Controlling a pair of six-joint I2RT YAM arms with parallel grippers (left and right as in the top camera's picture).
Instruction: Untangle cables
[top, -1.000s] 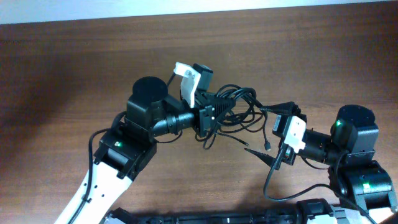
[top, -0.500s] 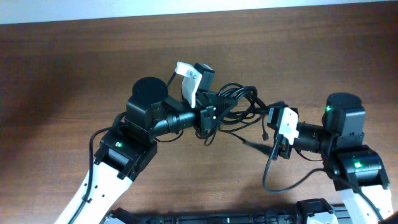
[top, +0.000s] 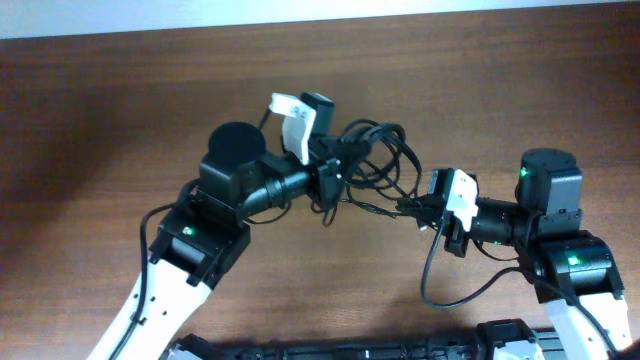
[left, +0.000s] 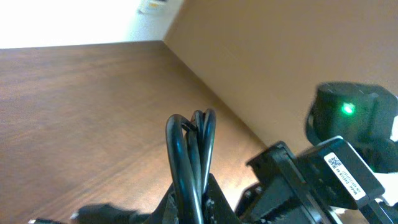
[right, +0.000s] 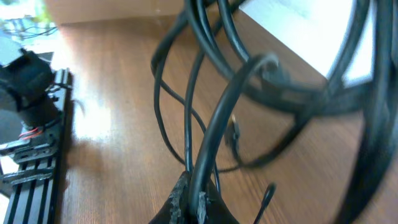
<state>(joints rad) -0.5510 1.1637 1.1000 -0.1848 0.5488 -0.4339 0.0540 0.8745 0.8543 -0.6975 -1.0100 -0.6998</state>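
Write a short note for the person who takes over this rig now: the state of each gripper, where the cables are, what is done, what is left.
Left gripper: shut on a bunch of looped strands of the thin black flexible cables.
Right gripper: shut on one strand of the same bundle.
Cables: one tangled bundle, spanning between the two grippers over the middle of the brown wooden table.
Done: both arms have a grip on the bundle.
Left: no strand is free yet; the loops must be drawn apart and the cables laid out separately.
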